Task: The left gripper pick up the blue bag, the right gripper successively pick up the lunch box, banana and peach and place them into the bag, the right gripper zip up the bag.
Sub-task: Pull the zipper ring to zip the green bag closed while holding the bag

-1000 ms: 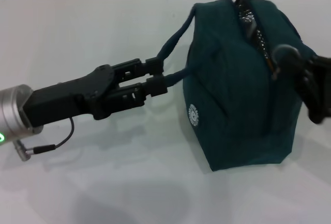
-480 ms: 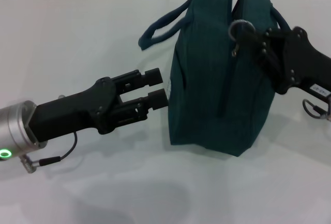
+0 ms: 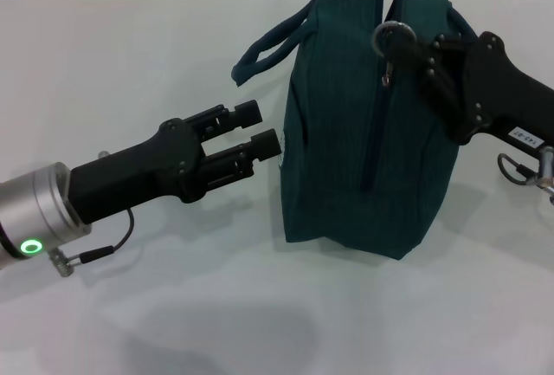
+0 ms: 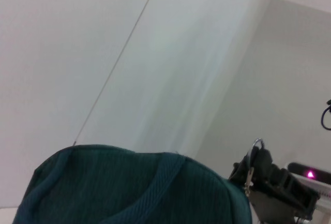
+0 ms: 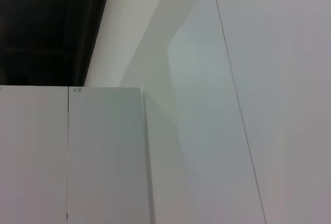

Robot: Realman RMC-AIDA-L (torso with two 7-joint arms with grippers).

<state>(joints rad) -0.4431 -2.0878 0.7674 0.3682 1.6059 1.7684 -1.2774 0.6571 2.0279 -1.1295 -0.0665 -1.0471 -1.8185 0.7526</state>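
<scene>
1. Clearly, the right gripper [image 3: 414,56] is at the top of the blue bag [image 3: 346,150], its black fingers closed on the ring zipper pull [image 3: 388,39]. The zip line down the bag's near face looks drawn closed below the ring, though its far end is open above the gripper.
2. Across from it, the left gripper [image 3: 267,129] sits just beside the bag's left wall with its two fingers apart and nothing between them. It grips neither handle.
3. One looped handle [image 3: 264,46] droops free to the left of the bag, above and beyond the left gripper's fingers.
4. The bag stands on the white table [image 3: 130,54], slightly bulged. The lunch box, banana and peach are nowhere on the table, so they are presumably inside; the partly open bag hides its contents.
5. Risks, as a judgement: with the left gripper letting go, only the bag's own weight steadies it. A further tug on the ring could tip or drag the bag toward the right gripper.
6. As the zip is not fully home, pulling without a counter-hold would likely shift the bag rather than the slider.
</scene>
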